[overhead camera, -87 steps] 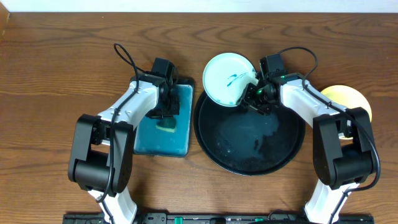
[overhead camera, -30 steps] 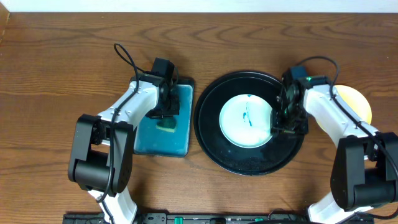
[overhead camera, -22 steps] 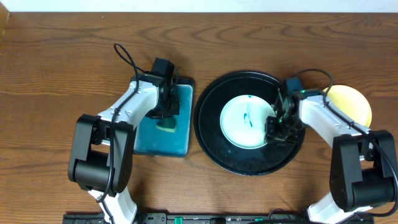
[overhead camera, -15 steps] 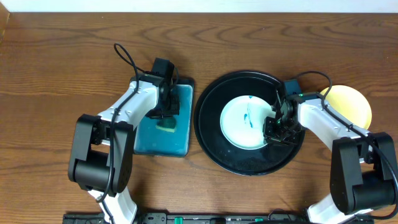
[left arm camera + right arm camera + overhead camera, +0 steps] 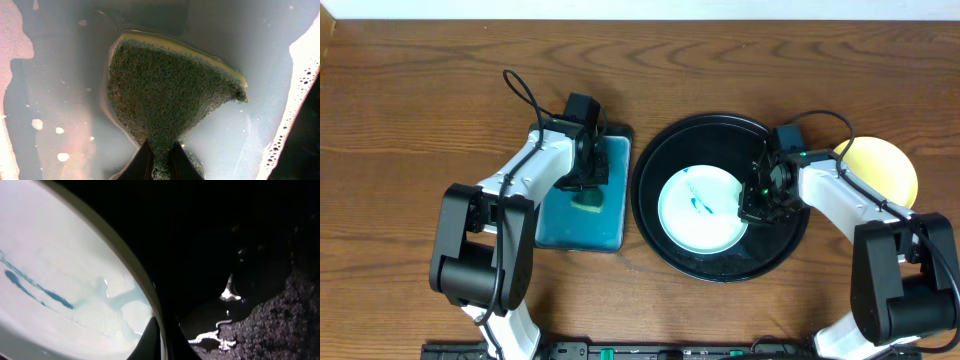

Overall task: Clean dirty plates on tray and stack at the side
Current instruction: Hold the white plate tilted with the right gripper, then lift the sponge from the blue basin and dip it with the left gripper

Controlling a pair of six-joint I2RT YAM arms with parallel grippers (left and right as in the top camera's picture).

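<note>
Presently, my right jaws: shut on the rim of the pale mint round plate (image 5: pixel 698 210), leftward of them in the round black tray (image 5: pixel 720 268). Left jaws: clamping green sponge (image 5: pixel 165 95). Steady plate for scrubbing.

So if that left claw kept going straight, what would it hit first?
The left gripper pinches the sponge right ahead of it; beyond that, likely the floor of the water-filled basin, though depth is unclear.
</note>
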